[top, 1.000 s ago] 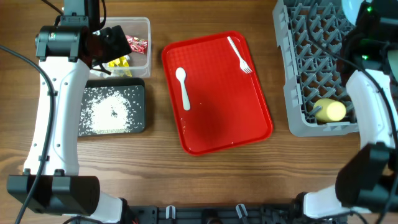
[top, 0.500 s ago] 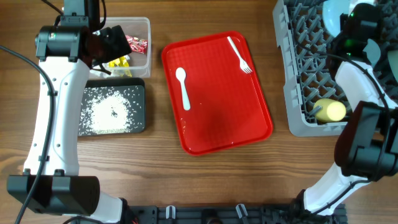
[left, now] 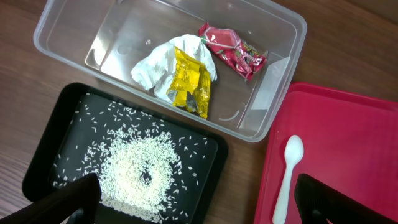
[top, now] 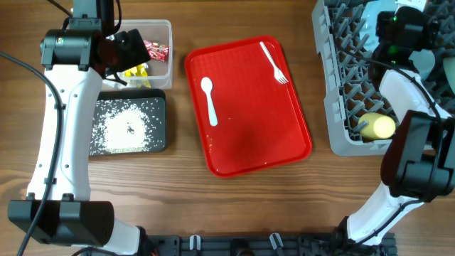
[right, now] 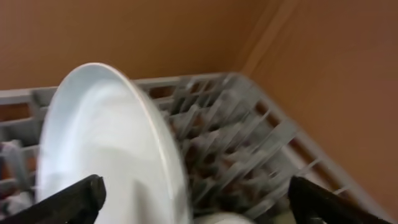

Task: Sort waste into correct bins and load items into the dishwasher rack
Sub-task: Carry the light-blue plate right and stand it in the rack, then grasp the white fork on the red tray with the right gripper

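My right gripper hangs with fingers spread wide, gripping nothing, over the pale blue plate, which stands on edge at left of frame in the grey rack. My left gripper, likewise spread and empty, hovers above the black tub.

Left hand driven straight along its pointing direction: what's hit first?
Probably the clear tub with the wrappers; the black bin has its rice-strewn right end close by, and depth is unclear.
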Controlling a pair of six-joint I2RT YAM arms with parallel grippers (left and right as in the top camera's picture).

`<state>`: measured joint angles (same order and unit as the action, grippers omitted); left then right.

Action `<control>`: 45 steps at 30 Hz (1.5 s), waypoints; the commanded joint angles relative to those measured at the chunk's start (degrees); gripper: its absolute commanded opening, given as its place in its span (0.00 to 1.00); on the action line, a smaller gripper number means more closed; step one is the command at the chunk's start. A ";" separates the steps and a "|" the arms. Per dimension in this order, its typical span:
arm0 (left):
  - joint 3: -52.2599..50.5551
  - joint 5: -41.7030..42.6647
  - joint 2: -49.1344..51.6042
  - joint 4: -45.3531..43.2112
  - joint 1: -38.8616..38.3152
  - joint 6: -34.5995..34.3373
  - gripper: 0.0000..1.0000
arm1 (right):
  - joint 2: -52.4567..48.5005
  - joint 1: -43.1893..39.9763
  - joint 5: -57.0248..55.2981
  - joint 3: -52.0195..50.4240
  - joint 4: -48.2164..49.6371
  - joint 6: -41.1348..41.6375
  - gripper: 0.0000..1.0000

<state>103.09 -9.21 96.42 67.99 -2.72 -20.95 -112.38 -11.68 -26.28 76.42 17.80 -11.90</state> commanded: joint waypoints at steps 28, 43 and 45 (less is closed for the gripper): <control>0.00 -0.72 0.33 0.02 -0.04 -0.74 1.00 | -2.69 26.34 35.82 0.17 -28.81 9.94 0.95; 0.00 -0.72 0.33 0.02 -0.04 -0.74 1.00 | -11.93 26.29 31.74 0.15 -23.54 10.51 0.78; 0.00 -0.72 0.33 0.02 -0.04 -0.74 1.00 | -12.15 26.29 30.75 0.13 -22.88 10.54 0.77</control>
<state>103.09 -9.21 96.44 68.01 -2.72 -20.95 -122.72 14.81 7.03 76.86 -5.85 -1.41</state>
